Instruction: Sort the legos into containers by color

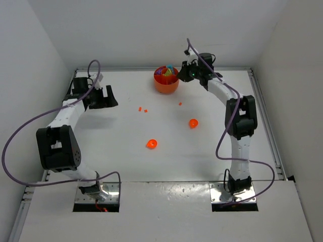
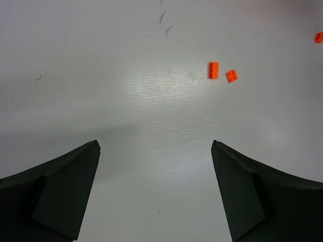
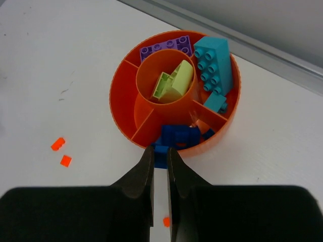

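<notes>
right gripper (image 3: 160,154) pinched on a blue brick (image 3: 175,135) at the near rim of the orange dish (image 3: 120,98), purple brick (image 3: 166,48), cyan bricks (image 3: 214,63) and lime pieces (image 3: 174,83) in separate compartments, left gripper (image 2: 155,144) spread wide over the table (image 2: 126,101), two small orange pieces (image 2: 214,70) ahead of it

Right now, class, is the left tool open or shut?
Open. On the left tool, the fingers stand wide apart, only table between them, nothing held.

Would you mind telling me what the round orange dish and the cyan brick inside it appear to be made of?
The orange dish looks like moulded plastic, smooth and slightly glossy, given its thin, even walls and dividers. The cyan brick seems hard plastic with a satin finish: crisp moulded studs, uniform colour.
</notes>
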`<state>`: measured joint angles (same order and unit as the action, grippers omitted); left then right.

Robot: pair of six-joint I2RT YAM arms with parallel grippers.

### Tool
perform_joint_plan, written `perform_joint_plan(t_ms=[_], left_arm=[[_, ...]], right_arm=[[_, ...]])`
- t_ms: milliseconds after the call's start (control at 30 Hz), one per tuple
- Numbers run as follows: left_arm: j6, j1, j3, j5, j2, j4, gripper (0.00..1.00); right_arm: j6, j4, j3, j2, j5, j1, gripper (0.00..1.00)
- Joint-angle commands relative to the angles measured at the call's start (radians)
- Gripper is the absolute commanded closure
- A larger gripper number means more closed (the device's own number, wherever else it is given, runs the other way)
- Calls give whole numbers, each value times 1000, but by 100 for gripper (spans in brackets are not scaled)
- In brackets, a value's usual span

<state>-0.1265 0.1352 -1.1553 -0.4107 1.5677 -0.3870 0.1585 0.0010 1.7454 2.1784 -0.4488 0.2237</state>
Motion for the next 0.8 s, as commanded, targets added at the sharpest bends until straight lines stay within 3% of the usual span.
perform_joint_plan(t_ms=[0, 767], left_arm=[[31, 33, -26, -54, 43, -36, 1], [68, -9, 6, 4, 138, -82, 1]], right_arm=[[-8, 91, 60, 14, -2, 35, 100], [-70, 100, 132, 116, 151, 105, 93]])
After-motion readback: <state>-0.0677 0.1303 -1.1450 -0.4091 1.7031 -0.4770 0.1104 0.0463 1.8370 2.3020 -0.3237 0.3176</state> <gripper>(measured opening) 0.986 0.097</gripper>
